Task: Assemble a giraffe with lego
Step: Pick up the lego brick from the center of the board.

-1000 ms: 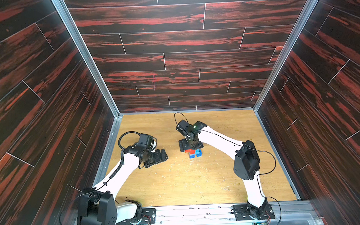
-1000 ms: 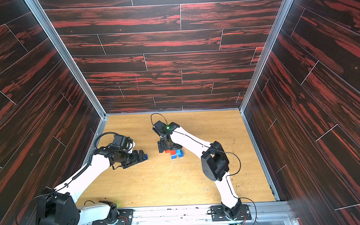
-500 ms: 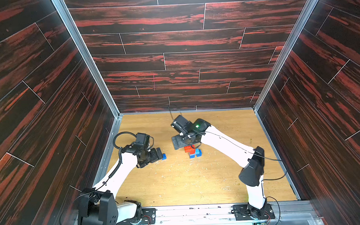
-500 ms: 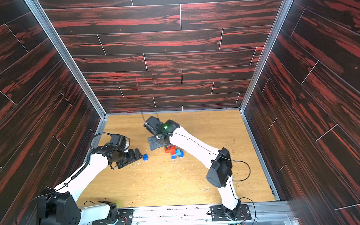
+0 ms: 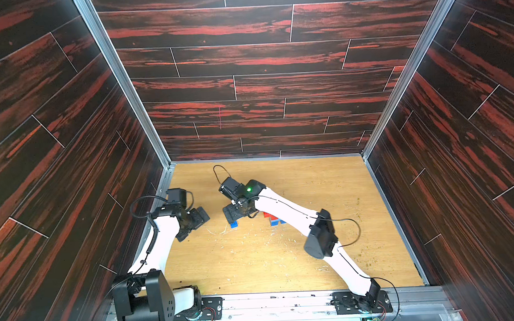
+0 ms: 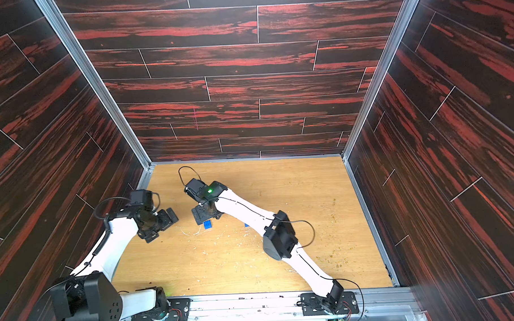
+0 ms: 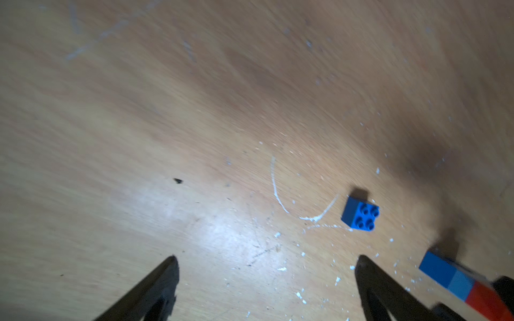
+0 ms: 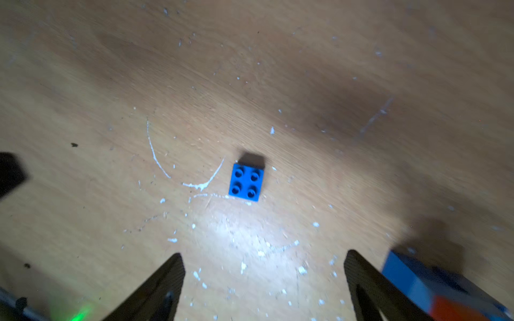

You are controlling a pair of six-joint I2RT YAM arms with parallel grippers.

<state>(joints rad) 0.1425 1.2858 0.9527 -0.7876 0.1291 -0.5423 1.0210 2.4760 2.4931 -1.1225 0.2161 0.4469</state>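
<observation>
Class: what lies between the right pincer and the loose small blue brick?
Only bare, scratched tabletop. The right wrist view shows it: the right pincer stands open, apart from the small blue brick.

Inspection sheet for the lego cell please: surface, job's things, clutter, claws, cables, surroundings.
Surface: wooden tabletop, scratched.
Job's things: small blue brick loose, studs up; joined blue-and-red bricks apart from it.
Clutter: white flecks; otherwise nothing seen.
Claws: left claw open, empty; right claw open, empty, close to the small blue brick.
Cables: black cables on both arms, clear of bricks.
Surroundings: dark red plank walls.
</observation>
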